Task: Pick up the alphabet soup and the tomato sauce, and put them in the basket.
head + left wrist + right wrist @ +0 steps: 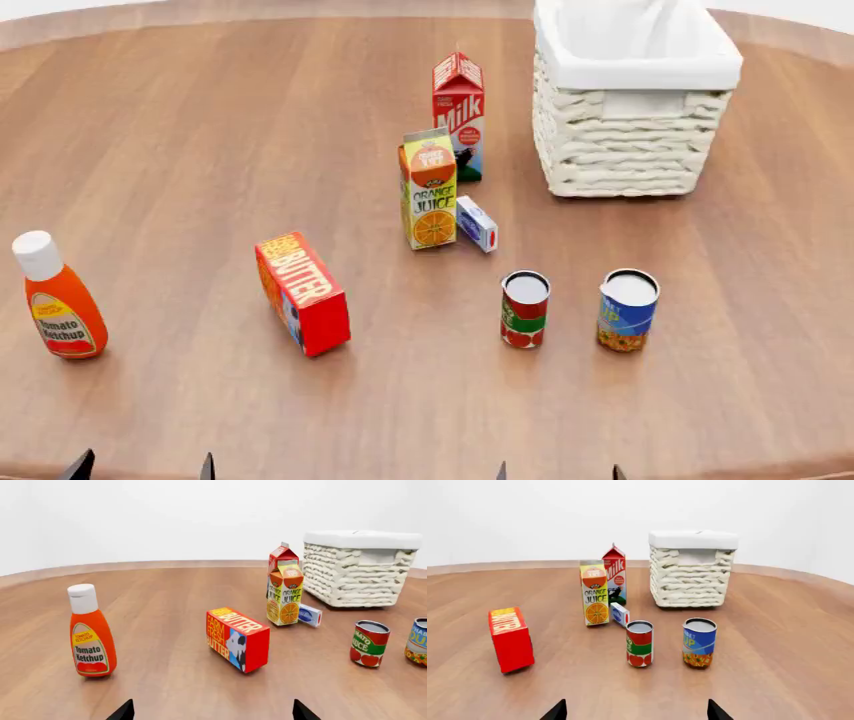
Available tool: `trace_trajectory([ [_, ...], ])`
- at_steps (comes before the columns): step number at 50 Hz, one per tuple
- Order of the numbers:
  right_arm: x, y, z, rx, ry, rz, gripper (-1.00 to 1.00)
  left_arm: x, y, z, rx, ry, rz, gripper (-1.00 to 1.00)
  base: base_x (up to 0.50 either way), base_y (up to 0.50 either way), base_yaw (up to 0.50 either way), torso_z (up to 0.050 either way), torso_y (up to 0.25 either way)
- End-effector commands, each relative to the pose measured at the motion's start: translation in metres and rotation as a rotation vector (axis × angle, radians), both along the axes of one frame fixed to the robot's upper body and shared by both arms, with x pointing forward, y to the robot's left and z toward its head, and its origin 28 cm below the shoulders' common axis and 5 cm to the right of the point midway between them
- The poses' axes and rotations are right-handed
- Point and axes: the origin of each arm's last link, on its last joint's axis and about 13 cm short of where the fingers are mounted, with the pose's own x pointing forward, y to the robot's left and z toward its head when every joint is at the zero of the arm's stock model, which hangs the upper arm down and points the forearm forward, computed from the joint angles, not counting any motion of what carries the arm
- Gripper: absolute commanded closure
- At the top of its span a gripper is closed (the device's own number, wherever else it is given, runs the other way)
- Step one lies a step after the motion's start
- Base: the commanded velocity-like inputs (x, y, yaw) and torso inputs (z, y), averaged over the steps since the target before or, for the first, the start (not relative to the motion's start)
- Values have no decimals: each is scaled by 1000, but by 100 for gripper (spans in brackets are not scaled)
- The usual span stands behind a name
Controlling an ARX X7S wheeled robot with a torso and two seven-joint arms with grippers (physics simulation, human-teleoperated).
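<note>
**Spotter:** Where are the two cans?

**Operator:** On my head view the tomato sauce [525, 309] and the alphabet soup [627, 309] stand upright, side by side but apart, near the front of the wooden worktop [200, 150]. The soup is the one on my right. Both are well short of the basket [627, 150], which sits farther back, also to my right.

**Spotter:** Anything crowding them?

**Operator:** An orange juice carton [429, 188] stands behind the sauce, with a milk carton [458, 115] just behind that and a small blue-and-white box [477, 223] lying beside the juice. A butter box [303, 293] sits to the left, and a ketchup bottle [58, 300] far left.

**Spotter:** And your grippers?

**Operator:** I only see fingertips at the bottom edge. The left gripper [212, 711] has its tips spread wide, holding nothing, facing the butter box. The right gripper [636, 711] is spread the same way, empty, with both cans ahead of it.
</note>
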Motion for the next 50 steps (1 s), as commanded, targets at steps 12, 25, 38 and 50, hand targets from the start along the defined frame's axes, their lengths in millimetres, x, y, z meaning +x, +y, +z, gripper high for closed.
trace_trajectory([
  [12, 4, 0, -4, -42, -5, -8, -100, -1, 1, 2, 22, 5, 7, -100, 0, 0, 0, 0, 0],
  [25, 24, -3, 45, -49, -184, -45, -100, 3, 22, 53, 73, -123, 74, -100, 0, 0, 0, 0, 0],
  [38, 14, -9, 121, -46, -423, -67, -100, -19, 33, 123, 138, -339, 112, -100, 0, 0, 0, 0, 0],
  [50, -13, -9, 152, -27, -549, -57, -100, -54, 29, 159, 175, -539, 121, -100, 0, 0, 0, 14, 1],
])
